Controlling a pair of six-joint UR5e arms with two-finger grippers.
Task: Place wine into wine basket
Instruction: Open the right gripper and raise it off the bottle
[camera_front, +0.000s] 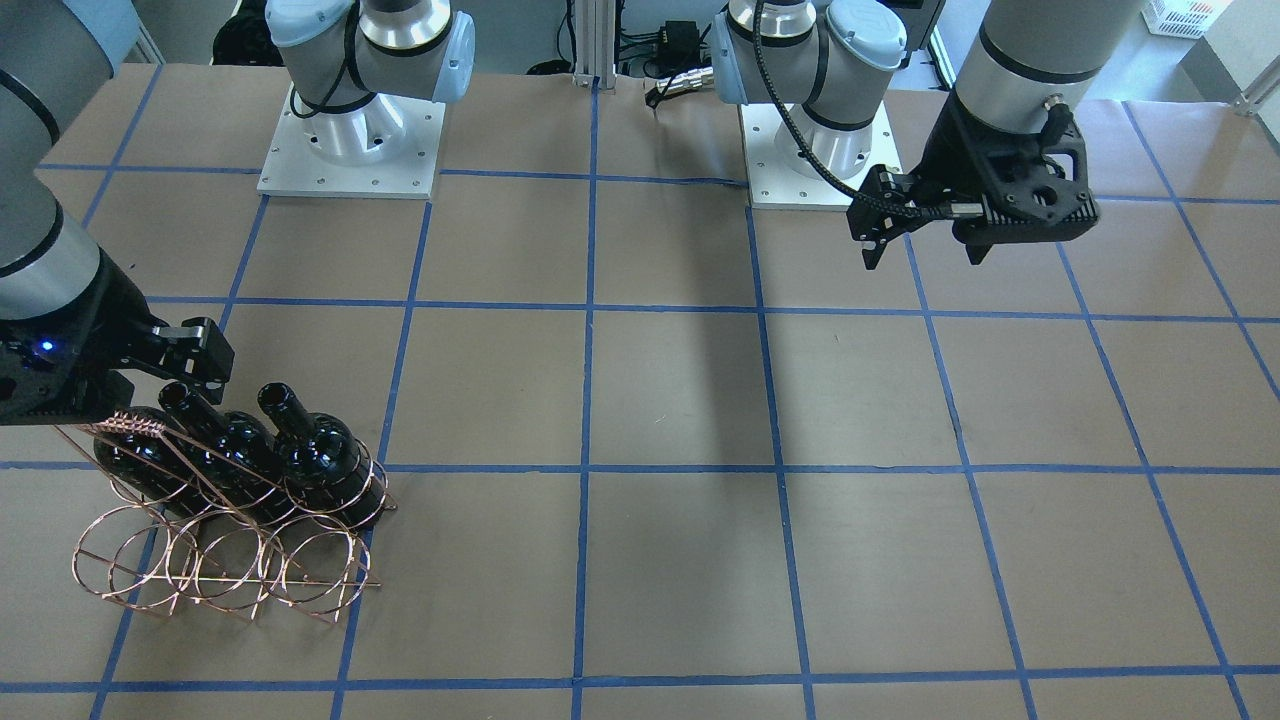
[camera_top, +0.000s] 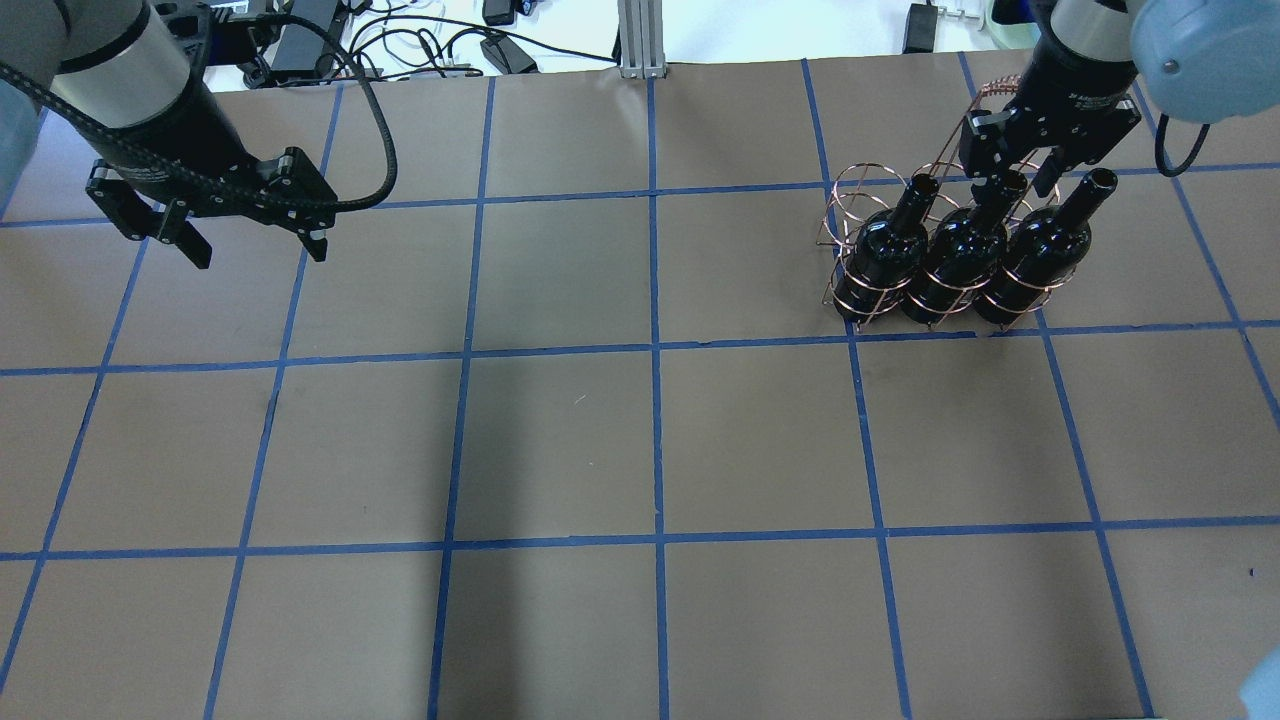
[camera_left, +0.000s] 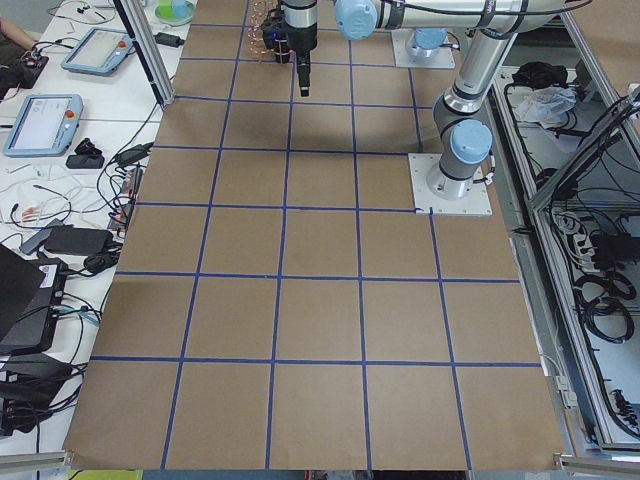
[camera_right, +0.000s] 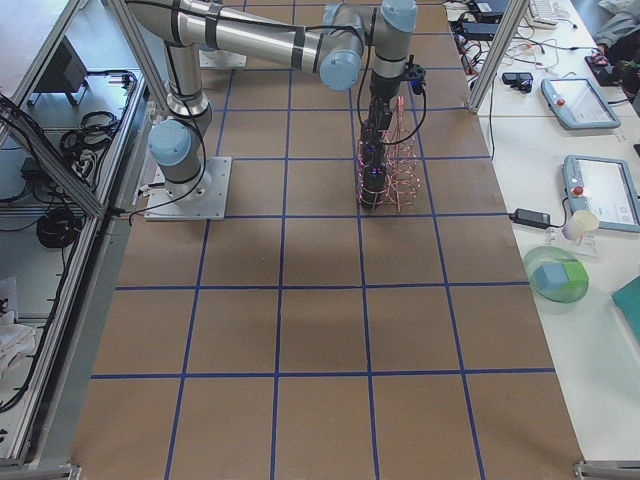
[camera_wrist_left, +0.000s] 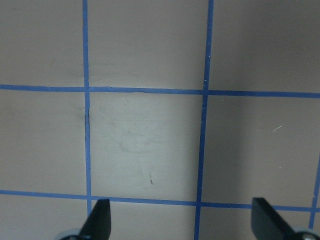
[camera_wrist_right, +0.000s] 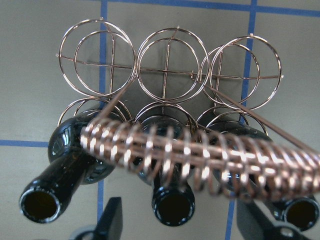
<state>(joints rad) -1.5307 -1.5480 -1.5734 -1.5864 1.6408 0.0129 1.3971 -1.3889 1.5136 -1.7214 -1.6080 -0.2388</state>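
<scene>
Between spread jaws of the right end effector (camera_wrist_right: 179, 217) rises the middle wine (camera_wrist_right: 172, 200).

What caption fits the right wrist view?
Open right gripper straddles the middle neck of three wine bottles seated in the wine basket; its other three rings are empty.

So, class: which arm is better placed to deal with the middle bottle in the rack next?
Right. Its open end effector straddles the middle bottle's neck at the rack, while the left end effector hangs open over the table, far across.
</scene>
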